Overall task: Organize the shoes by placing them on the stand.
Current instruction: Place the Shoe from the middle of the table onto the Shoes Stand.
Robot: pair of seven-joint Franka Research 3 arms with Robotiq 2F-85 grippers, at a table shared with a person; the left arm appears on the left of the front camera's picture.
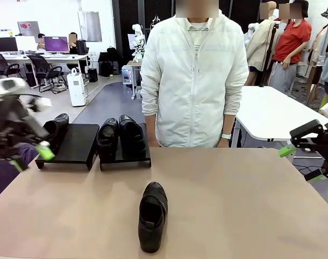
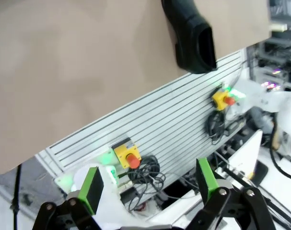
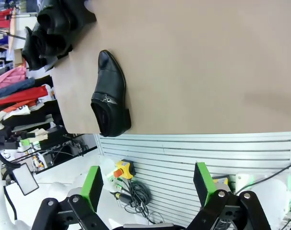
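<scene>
black leather shoe on the bench: one glossy slip-on shoe (image 1: 153,216) lies alone on the tan bench (image 1: 250,205), near the bench's near edge and about mid-width, toe toward the far edge; also seen in the right wrist view (image 3: 110,95) and, in part, the left wrist view (image 2: 192,33).
stand, right platform: a matte black platform (image 1: 126,156) at the far edge, left of the middle, carries a pair of shoes (image 1: 119,135) side by side.
stand, left platform: a second platform (image 1: 72,144) just beside it toward the far left corner; one shoe (image 1: 57,128) sits on its left part, the right part bare.
left gripper (image 1: 31,156): blurred, off the bench's left edge near the left platform; green pads (image 2: 91,184) spread wide apart, nothing between them.
right gripper (image 1: 301,162): off the bench's right edge, well apart from the shoes; green pads (image 3: 203,178) wide apart, holding nothing.
person: stands at the far edge in a white jacket (image 1: 193,81), hands behind the bench edge.
</scene>
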